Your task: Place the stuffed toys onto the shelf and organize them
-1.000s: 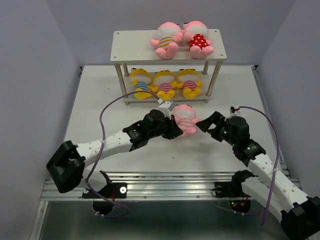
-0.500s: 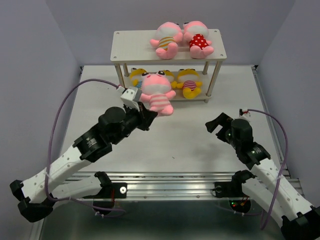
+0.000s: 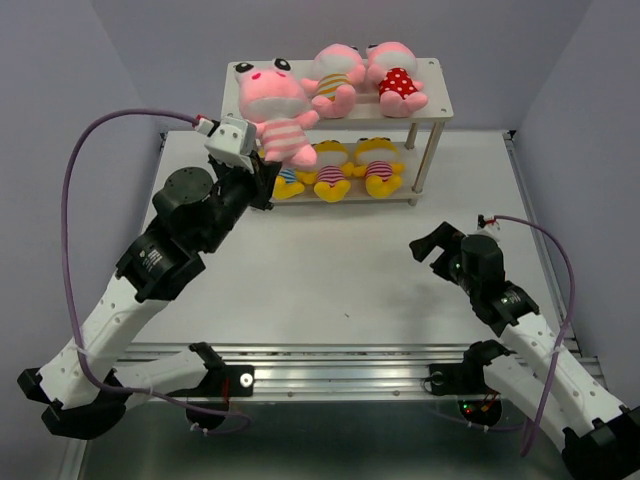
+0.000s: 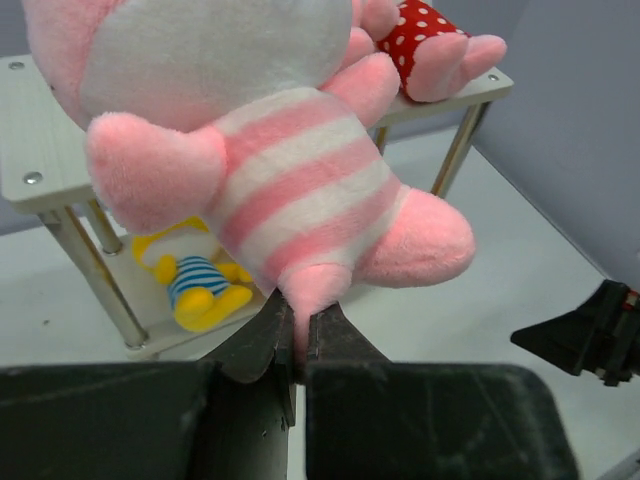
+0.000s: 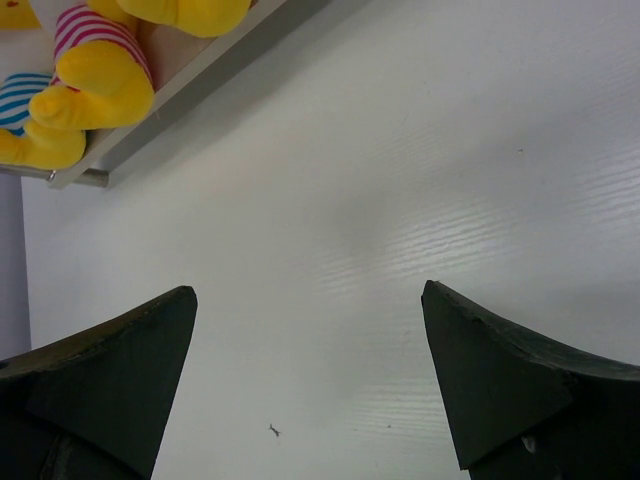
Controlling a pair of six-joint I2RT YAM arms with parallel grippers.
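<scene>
Five toys shelved; sixth held at the upper tier

Left gripper point(image 4: 300, 335) is pressed together on one leg of the pink striped toy point(image 3: 272, 115). The toy's long axis runs away from the fingers, head farthest, toward the left end of the shelf point(image 3: 231, 108). It hangs over the upper board's bare end, near two pink toys point(image 3: 365, 78). Contact with the board cannot be confirmed. Three yellow toys point(image 3: 330, 168) occupy the lower board. Right gripper point(image 3: 432, 248) is spread wide, holding nothing, well apart from the shelf. Assessment: the left arm is nearer, and set-down lies forward and down.
</scene>
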